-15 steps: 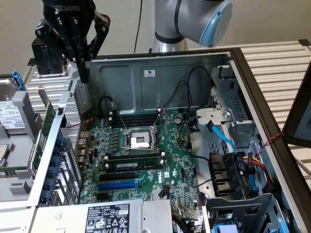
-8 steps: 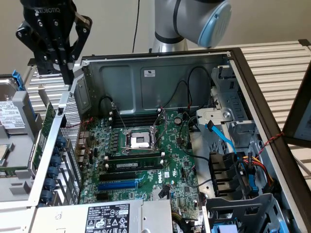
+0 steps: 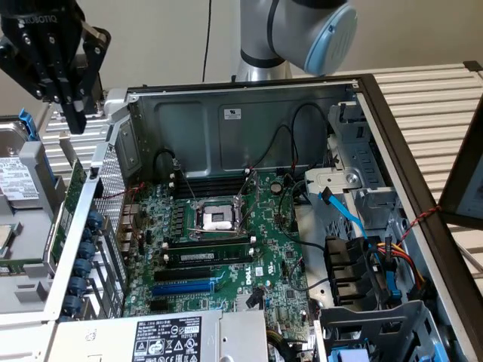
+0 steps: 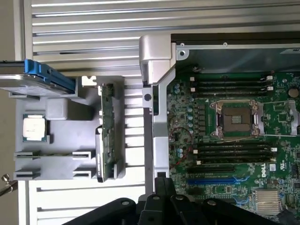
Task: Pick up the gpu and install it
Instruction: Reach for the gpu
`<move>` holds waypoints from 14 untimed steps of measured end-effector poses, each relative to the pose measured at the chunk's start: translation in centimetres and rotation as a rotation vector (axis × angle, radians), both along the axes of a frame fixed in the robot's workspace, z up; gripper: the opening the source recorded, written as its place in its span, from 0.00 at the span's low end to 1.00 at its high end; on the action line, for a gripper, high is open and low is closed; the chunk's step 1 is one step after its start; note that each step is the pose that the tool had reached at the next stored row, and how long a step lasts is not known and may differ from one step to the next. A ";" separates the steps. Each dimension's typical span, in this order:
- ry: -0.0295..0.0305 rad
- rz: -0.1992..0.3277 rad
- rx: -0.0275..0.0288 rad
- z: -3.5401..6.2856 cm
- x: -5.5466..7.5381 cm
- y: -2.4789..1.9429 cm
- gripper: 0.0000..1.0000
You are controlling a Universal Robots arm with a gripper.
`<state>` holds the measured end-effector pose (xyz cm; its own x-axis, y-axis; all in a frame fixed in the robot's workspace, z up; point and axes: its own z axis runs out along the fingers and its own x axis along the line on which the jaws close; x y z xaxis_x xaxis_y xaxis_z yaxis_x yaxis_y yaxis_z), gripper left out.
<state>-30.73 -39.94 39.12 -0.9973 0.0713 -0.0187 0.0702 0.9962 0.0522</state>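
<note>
Green gpu [image 4: 108,133] stands on edge in grey rack [image 4: 61,161] outside the case [image 3: 249,113], likely so its top edge can be pinched. Tool [image 3: 75,122] hangs over the case's rear edge, closed, empty. Blue slot [image 3: 181,287] bare; card not yet installed.

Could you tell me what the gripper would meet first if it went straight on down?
Probably the metal rear edge of the computer case below the black gripper, though depth is unclear.
</note>
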 end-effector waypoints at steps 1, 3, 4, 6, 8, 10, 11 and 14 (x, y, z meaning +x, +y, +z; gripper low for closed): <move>0.0000 0.000 0.0011 -0.05 -0.5 0.00 0.11; 0.0000 0.000 0.0019 -0.21 -1.1 0.00 0.11; 0.0000 0.000 0.0023 -0.32 -1.3 0.00 0.11; 0.0026 0.000 0.0024 -0.53 -1.6 0.00 0.11; 0.0031 0.000 0.0024 -0.80 -1.9 0.00 0.11; 0.0041 0.000 0.0027 -0.97 -2.2 0.00 0.11; 0.0040 0.000 0.0031 -1.05 -2.4 0.00 0.11; 0.0040 0.000 0.0035 -1.19 -3.1 0.00 0.11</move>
<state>-33.82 -39.94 37.93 -0.9973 0.0714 -0.0145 0.0705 0.9960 0.0554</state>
